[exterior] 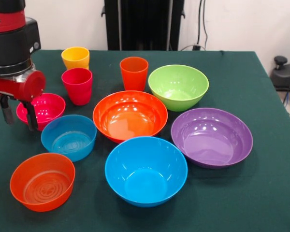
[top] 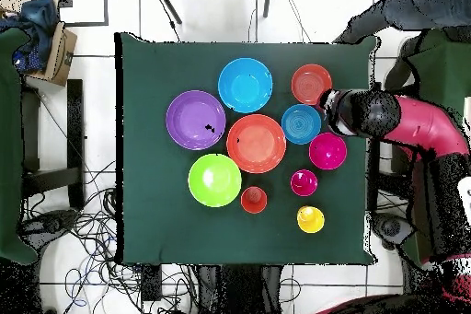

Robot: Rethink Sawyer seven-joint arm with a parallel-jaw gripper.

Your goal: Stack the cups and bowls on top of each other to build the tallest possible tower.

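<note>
All bowls and cups stand singly on the green table; no tower shows. Large bowls: orange (exterior: 130,116), lime green (exterior: 178,87), purple (exterior: 211,137), blue (exterior: 146,170). Small bowls: magenta (exterior: 44,107), translucent blue (exterior: 68,137), translucent orange (exterior: 42,181). Cups: yellow (exterior: 75,57), red-pink (exterior: 77,85), orange (exterior: 134,72). My gripper (exterior: 19,114) is open and empty. It hangs nearer the front camera than the magenta bowl, beside the translucent orange and translucent blue bowls. In the overhead view the gripper (top: 335,110) shows beside the translucent blue bowl (top: 301,123), with the magenta bowl (top: 327,151) close by.
The green tablecloth (exterior: 261,193) reaches the picture's edges at front and right. The black pedestal (exterior: 144,24) stands behind the table. In the overhead view, cables (top: 83,227) lie on the floor and a box (top: 57,52) sits off the table.
</note>
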